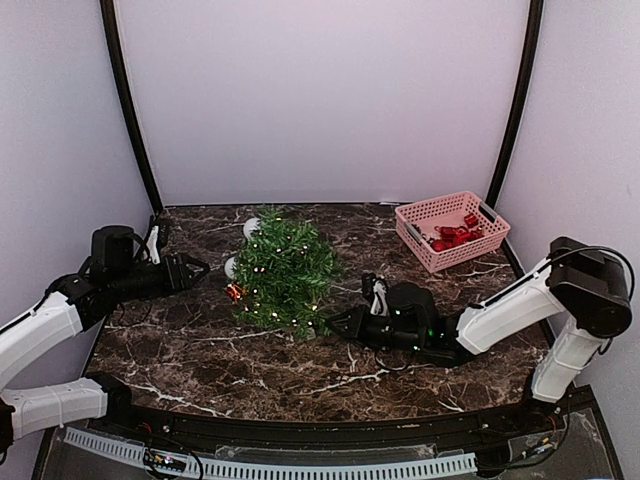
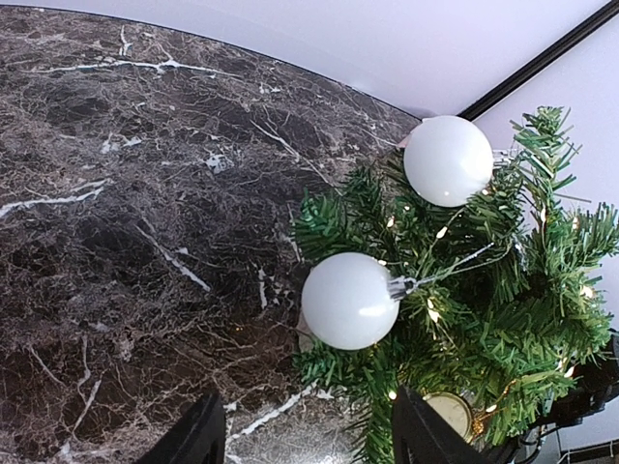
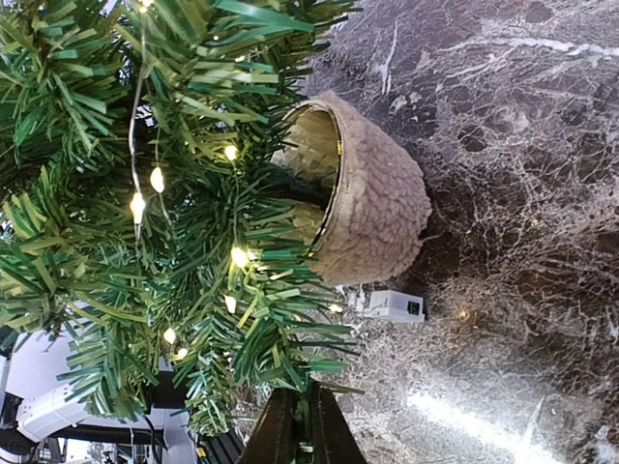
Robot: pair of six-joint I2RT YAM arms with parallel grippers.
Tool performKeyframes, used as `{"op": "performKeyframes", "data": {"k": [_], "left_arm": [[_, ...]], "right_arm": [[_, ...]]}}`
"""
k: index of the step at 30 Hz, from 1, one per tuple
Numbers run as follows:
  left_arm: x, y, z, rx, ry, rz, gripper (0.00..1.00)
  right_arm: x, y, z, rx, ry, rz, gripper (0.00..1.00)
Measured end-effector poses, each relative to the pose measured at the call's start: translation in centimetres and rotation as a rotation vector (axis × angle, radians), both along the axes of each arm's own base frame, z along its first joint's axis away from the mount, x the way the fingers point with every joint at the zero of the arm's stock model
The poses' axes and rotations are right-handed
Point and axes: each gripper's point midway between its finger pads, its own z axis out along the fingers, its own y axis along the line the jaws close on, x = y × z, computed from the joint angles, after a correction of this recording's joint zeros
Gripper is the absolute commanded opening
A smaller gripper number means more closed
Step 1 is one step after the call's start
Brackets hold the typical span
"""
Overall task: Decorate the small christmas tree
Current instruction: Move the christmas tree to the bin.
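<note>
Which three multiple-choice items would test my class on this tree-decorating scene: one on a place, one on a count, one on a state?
1. Where on the table does the pink basket stand?
A. far right corner
B. near left corner
C. the middle

2. How many white balls does the left wrist view show on the small christmas tree?
A. one
B. two
C. four

3. How is the left gripper?
A. shut on a ball
B. shut on a branch
C. open, holding nothing

Answers:
1 A: the top view shows the basket by the far right edge, beyond the tree.
2 B: one ball hangs lower on the tree and one higher.
3 C: its fingers stand wide apart with nothing gripped between them.
</note>
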Motion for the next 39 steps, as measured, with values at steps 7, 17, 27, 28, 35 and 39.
{"op": "performKeyframes", "data": {"k": [7,17,27,28,35,39], "left_arm": [[-0.1,0.1,0.0,0.005,-0.004,-0.002,0.64],[-0.3,0.5,0.2,0.033,0.005,0.009,0.76],[1.7,1.9,5.0,0.106,-0.062,0.025,0.82],[2.2,2.2,5.5,0.114,-0.075,0.031,0.83],[5.3,6.5,6.5,0.172,-0.106,0.109,0.83],[6.1,8.7,6.4,0.262,-0.134,0.179,0.83]], "right_arm": [[-0.1,-0.7,0.1,-0.022,-0.006,-0.013,0.41],[0.2,-4.2,2.8,-0.068,-0.09,-0.099,0.69],[5.9,-13.1,8.1,-0.296,-0.266,-0.301,0.8],[6.9,-14.2,9.0,-0.326,-0.285,-0.332,0.81],[12.7,-21.7,13.5,-0.54,-0.369,-0.489,0.76],[17.1,-25.9,13.4,-0.646,-0.338,-0.558,0.7]]}}
